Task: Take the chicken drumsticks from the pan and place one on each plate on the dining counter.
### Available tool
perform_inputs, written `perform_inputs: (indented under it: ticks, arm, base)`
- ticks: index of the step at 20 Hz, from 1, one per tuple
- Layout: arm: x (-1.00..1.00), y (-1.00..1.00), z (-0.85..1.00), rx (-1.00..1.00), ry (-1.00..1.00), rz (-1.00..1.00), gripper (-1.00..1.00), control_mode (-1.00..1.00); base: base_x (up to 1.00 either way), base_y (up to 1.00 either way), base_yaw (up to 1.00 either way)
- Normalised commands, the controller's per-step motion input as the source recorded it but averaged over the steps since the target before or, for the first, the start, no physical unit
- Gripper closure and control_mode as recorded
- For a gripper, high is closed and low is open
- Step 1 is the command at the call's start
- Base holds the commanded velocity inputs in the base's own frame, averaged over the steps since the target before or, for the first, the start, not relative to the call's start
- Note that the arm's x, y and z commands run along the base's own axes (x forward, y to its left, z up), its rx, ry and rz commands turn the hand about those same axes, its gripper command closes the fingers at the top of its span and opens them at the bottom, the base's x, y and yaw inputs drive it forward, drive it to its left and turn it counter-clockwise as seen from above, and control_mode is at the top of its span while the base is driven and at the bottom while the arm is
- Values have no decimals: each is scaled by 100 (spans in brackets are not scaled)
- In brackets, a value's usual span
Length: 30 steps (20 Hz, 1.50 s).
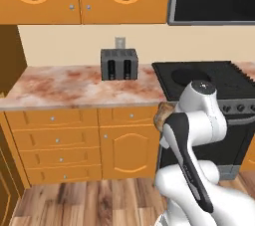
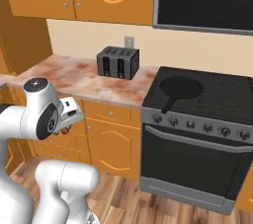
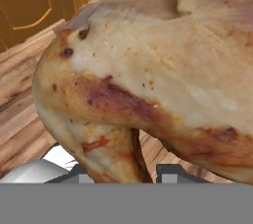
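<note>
Golden-brown roasted chicken drumstick (image 3: 148, 80) is right up against the hand camera, glossy, pale on top with darker browned patches along its underside. The two dark tips of the gripper (image 3: 126, 176) sit just under it at the bottom of that view, and the jaws are clamped on the drumstick, holding it up over the wood-plank floor (image 3: 20, 119).

From the left base view, the white arm is folded in front of the stove, and a bit of the browned drumstick (image 1: 163, 115) peeks out beside its wrist, level with the orange drawer fronts (image 1: 55, 140). From the right base view, the hand hangs low at the left, in front of the orange cabinets, with a sliver of brown at the gripper (image 2: 64, 129).

Over on the black ridged stove top (image 2: 222, 94) sits the round black shallow frying pan (image 2: 182, 88), its long straight handle pointing toward the front edge. I cannot tell what, if anything, lies in it. A dark grey two-slot toaster (image 2: 117, 62) stands on the reddish-brown and cream marbled counter (image 2: 84, 80) to the left of the stove, against the wall, well apart from the pan.
</note>
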Motion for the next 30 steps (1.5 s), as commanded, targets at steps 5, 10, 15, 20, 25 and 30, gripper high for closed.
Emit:
perform_inputs:
  ticks: [5,10,15,20,25,30]
  arm:
    - [0,0,0,0,0,0,100,100]
    - [0,0,0,0,0,0,100,100]
    - [0,0,0,0,0,0,100,100]
    - [0,0,0,0,0,0,100,100]
    - [0,0,0,0,0,0,100,100]
    - [0,0,0,0,0,0,100,100]
  base:
    - [-100,13,26]
    - [-100,31,16]
    - [-100,40,13]
    - [-100,64,15]
    - [-100,96,14]
    - [-100,100,11]
